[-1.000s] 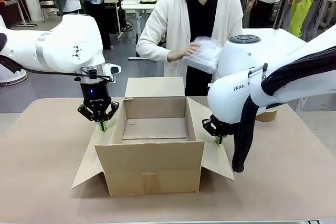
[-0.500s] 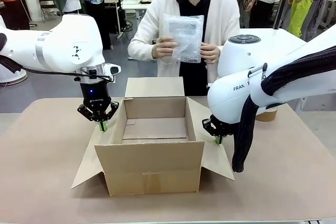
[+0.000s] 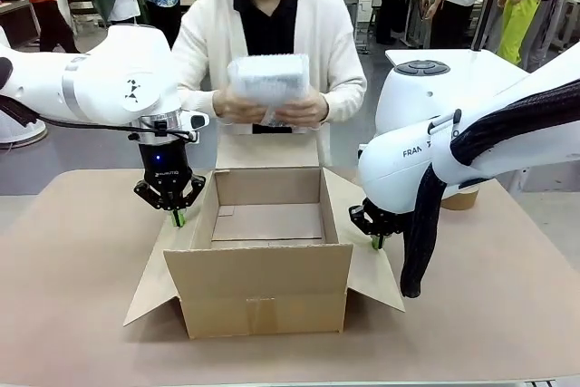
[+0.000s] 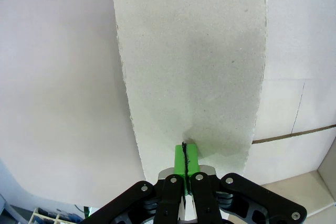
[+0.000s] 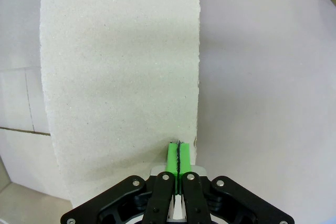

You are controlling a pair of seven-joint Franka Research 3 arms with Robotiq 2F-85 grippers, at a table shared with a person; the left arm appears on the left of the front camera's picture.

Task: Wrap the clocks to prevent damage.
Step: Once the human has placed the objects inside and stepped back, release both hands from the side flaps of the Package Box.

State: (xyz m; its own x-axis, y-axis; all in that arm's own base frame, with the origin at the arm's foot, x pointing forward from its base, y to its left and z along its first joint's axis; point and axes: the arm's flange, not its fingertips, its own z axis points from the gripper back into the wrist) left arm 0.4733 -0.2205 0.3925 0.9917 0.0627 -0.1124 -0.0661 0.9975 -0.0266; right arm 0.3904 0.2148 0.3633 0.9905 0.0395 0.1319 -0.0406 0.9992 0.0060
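Front view, largest to smallest. I saw the tan table [image 3: 72, 314] run the full width of the scene, and on it, at the middle, stood the open cardboard box [image 3: 263, 292] with its interior bare. The two white arms flanked the box, the left arm [image 3: 109, 79] coming in from picture left and the right arm [image 3: 471, 142] from picture right. At the far side a person [image 3: 272, 33] in a white cardigan stood directly behind the box. The box's left flap [image 3: 154, 278] and right flap [image 3: 367, 269] were splayed outward and downward, while the far flap [image 3: 267, 151] stood upright. The task's thing, a bundle in clear bubble wrap [image 3: 267, 79], was held in the person's hands [image 3: 234, 108] at chest height, above and behind the far flap and well apart from both grippers (what lay inside the wrap I could not make out). The left gripper [image 3: 178, 217] pointed straight down with its tips on the left flap about midway across its width. In the left wrist view, its green pads [image 4: 185, 156] were pressed flat together with nothing between them, tips touching the grey-brown card. The right gripper [image 3: 377, 242] stood likewise on the right flap. The right wrist view showed its pads [image 5: 177, 156] fully closed, empty, tips against the card near the flap's edge.
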